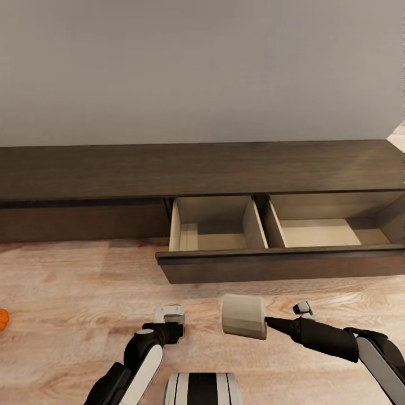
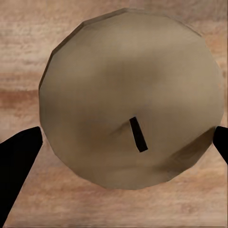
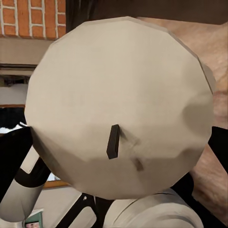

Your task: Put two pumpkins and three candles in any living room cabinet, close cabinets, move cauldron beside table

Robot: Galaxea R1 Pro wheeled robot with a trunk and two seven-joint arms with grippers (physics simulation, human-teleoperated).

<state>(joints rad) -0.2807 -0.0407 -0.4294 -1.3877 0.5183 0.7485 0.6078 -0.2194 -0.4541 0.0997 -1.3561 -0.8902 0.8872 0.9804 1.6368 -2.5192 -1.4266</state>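
a: where's the candle?
b: one candle (image 1: 243, 316) sits on its side in the right gripper (image 1: 265, 323), jaws closed on it, over the wood floor (image 1: 84, 281) just before the cabinet's (image 1: 197, 166) open drawer (image 1: 281, 264). its flat top and short dark wick face the right wrist view (image 3: 118, 109).
a: and the left gripper (image 1: 169, 315)?
b: pointing down with a second candle (image 2: 130, 97) between its dark fingers (image 2: 19, 156), wick up. can't tell whether they're pinching it.
a: anything in the drawer?
b: two pale compartments, both bare. no writing anywhere. a sliver of pumpkin (image 1: 3, 318) lies far left on the floor.
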